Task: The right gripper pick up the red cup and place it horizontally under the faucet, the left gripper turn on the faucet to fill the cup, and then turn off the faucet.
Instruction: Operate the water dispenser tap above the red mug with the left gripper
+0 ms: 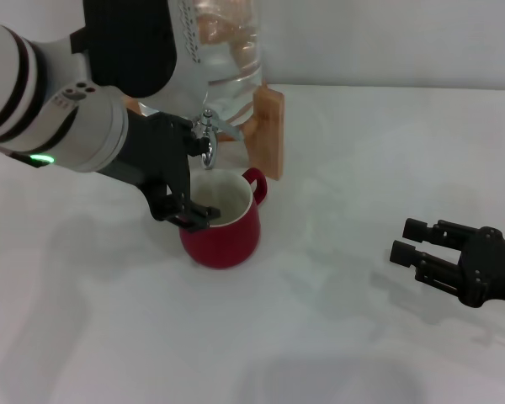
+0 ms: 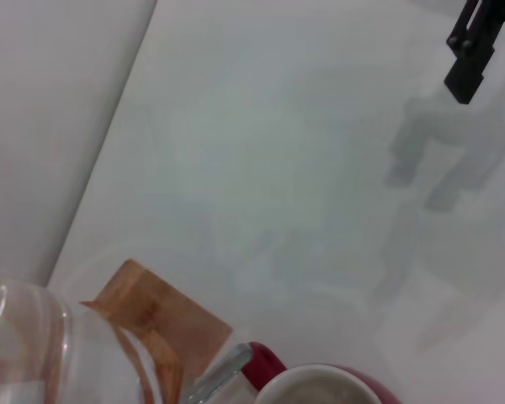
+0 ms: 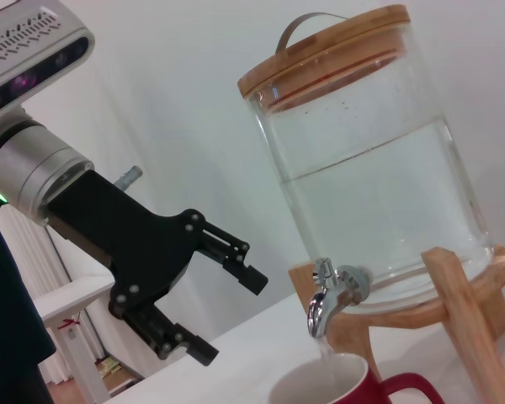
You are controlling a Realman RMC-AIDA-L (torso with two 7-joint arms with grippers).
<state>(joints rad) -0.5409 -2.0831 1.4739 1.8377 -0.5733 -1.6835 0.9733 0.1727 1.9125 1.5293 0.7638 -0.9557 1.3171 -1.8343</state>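
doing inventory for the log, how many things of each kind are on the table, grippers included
cups: 1, the red cup under the faucet
water jars: 1, the glass jar on its wooden stand
grippers: 2, the left gripper open beside the faucet, the right gripper part open, off to the side
total: 4

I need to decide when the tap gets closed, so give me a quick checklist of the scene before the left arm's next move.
1. Red cup upright under the faucet: ok, it stands directly below the spout.
2. Water running: ok, the right wrist view shows a thin stream dropping from the spout into the cup.
3. Fill level: cannot tell, the surface inside the cup is not clearly readable.
4. Left pincer ready at the faucet: ok, open and beside it, not touching the lever.
5. Right pincer out of the way: ok, part open, off to the right over the table, apart from the cup.
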